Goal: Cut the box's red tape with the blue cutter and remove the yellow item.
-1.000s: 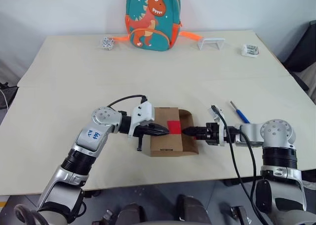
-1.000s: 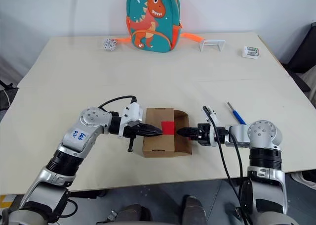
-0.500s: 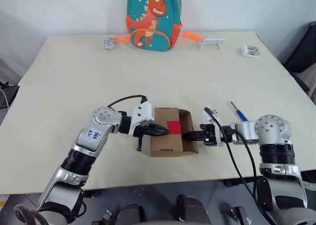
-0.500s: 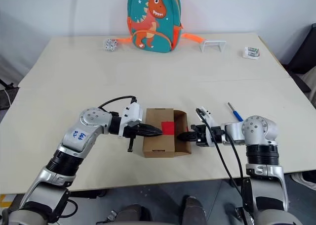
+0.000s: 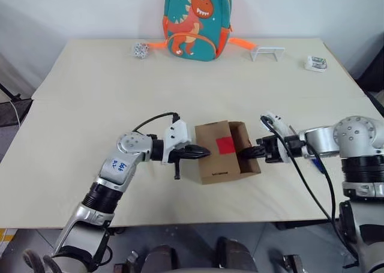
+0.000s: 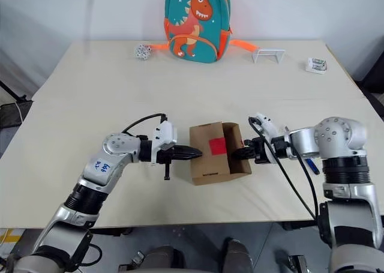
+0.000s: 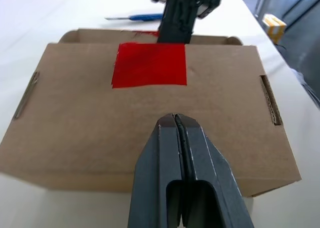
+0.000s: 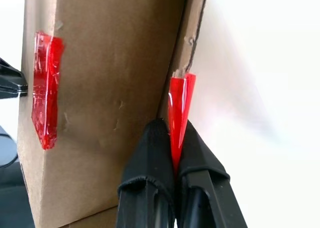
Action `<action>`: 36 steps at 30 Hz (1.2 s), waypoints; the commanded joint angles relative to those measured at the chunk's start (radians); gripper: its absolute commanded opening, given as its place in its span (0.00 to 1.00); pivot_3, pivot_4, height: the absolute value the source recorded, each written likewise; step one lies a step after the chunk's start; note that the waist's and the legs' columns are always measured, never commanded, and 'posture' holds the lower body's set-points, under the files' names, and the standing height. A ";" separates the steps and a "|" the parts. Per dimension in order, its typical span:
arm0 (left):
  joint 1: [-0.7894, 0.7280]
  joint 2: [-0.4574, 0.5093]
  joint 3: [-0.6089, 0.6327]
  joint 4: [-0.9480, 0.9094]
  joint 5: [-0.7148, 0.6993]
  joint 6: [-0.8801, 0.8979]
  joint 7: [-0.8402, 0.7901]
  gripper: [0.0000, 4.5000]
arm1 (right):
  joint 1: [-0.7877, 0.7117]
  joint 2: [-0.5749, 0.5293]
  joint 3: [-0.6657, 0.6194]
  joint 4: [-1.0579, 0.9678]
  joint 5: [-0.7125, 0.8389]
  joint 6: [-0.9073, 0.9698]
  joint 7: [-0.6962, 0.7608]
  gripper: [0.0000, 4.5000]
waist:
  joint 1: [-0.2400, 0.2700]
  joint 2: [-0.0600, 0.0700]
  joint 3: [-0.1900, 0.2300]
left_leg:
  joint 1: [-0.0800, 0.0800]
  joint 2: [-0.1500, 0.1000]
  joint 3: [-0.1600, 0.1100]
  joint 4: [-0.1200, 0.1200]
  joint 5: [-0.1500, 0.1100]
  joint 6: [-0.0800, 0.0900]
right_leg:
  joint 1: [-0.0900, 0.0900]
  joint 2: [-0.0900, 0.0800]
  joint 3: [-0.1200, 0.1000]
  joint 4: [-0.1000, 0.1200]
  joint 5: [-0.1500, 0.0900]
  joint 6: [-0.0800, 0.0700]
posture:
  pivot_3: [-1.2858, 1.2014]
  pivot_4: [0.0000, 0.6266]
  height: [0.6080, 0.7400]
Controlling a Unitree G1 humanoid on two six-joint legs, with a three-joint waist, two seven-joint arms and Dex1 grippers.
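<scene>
The small brown cardboard box (image 5: 225, 159) with its red square of tape (image 5: 225, 144) sits on the pale counter (image 5: 90, 105); no writing shows on it. The right claw (image 8: 172, 153), half open a second ago, is now clenched on a torn red tape strip at the box's open flap, and the box has tilted. The left claw (image 7: 176, 125) stays clenched, empty, tip against the box's opposite side; the blue pen-shaped cutter (image 7: 134, 18) lies beyond the box.

Box (image 5: 223, 160): plain brown cardboard, mid frame. Red tape (image 5: 225, 144): bright red square on box top; another red strip on the flap edge, seen in right wrist view. Blue cutter (image 7: 133, 17): bright blue. Backpack (image 5: 198, 22), top centre: teal w/ orange dino, orange straps, small stars. Table (image 5: 90, 105): pale cream. Gripper fingers (image 7: 186, 178): black/dark grey.
</scene>
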 commanded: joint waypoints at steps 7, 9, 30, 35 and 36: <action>-0.006 -0.094 -0.023 0.089 0.043 -0.042 0.076 0.00 | -0.125 -0.126 0.038 -0.103 0.215 0.004 -0.131 0.01 | 0.001 0.000 0.000 | 0.000 0.000 0.000 0.000 0.000 0.000 | 0.000 0.000 0.000 -0.001 0.000 0.000 | 0.52 0.24 1.00; -0.006 -0.113 -0.024 0.107 0.044 -0.054 0.083 0.00 | -0.154 -0.148 0.056 -0.121 0.244 0.004 -0.159 0.01 | 0.001 0.000 0.000 | 0.000 0.000 0.000 0.000 0.000 0.000 | 0.000 0.000 0.000 -0.001 0.000 0.000 | 0.52 0.24 1.00; 0.024 -0.277 -0.026 0.199 0.063 -0.127 0.157 0.00 | -0.301 -0.222 0.229 -0.189 0.299 0.004 -0.339 0.01 | 0.025 -0.001 0.000 | -0.004 0.000 -0.001 0.002 -0.001 0.002 | -0.001 -0.001 -0.001 -0.003 0.000 0.000 | 0.52 0.24 1.00; 0.035 -0.283 -0.024 0.196 0.068 -0.119 0.164 0.00 | -0.325 -0.230 0.250 -0.231 0.335 0.004 -0.362 0.01 | 0.026 -0.001 0.000 | -0.005 0.000 -0.001 0.002 -0.001 0.002 | -0.001 -0.001 -0.002 -0.003 0.000 0.000 | 0.52 0.24 1.00; 0.037 -0.285 -0.023 0.195 0.069 -0.118 0.165 0.00 | -0.331 -0.231 0.253 -0.235 0.344 0.004 -0.368 0.01 | 0.026 -0.001 0.000 | -0.005 0.000 -0.001 0.002 -0.001 0.002 | -0.001 -0.001 -0.002 -0.003 0.000 0.000 | 0.52 0.24 1.00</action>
